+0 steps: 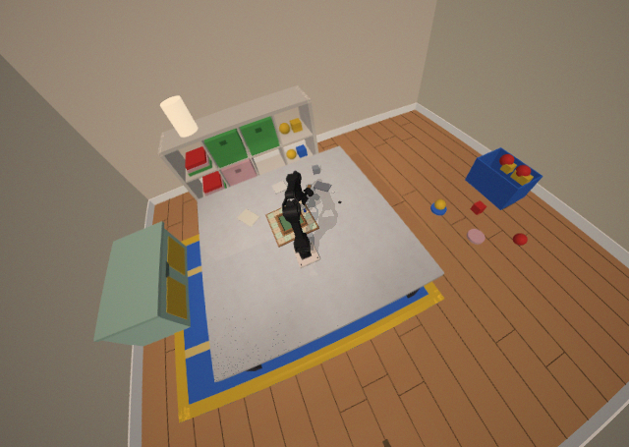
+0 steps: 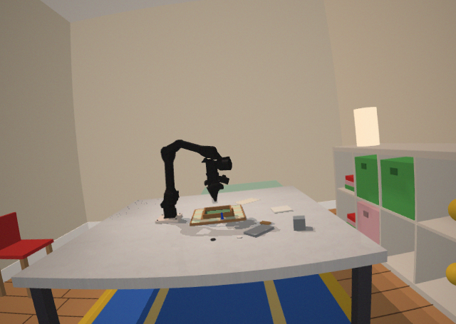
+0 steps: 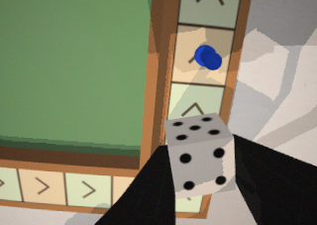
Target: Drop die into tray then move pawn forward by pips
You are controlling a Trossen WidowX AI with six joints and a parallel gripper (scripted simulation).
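White with black pips, the die (image 3: pixel 199 153) is clamped between the two dark fingers of the end effector (image 3: pixel 198 185), held in the air above the board (image 3: pixel 158 136). In the wrist view it hangs over the board's corner, above the arrow squares beside the tray's brown wall, not over the green tray (image 3: pixel 74 61) itself. A cube has no long axis; its five-pip face tilts up toward the tray side and its four-pip face turns toward the camera, with its edges roughly square to the board's border.

Relative to the board, the blue pawn (image 3: pixel 208 56) stands upright on a cream square on the track two squares along from the die, apart from it. The exterior view shows the arm (image 2: pixel 177 173) reaching down over the board, the end effector (image 2: pixel 214 194) above the tray's rim. The board lies flat on the grey counter (image 2: pixel 184 254).
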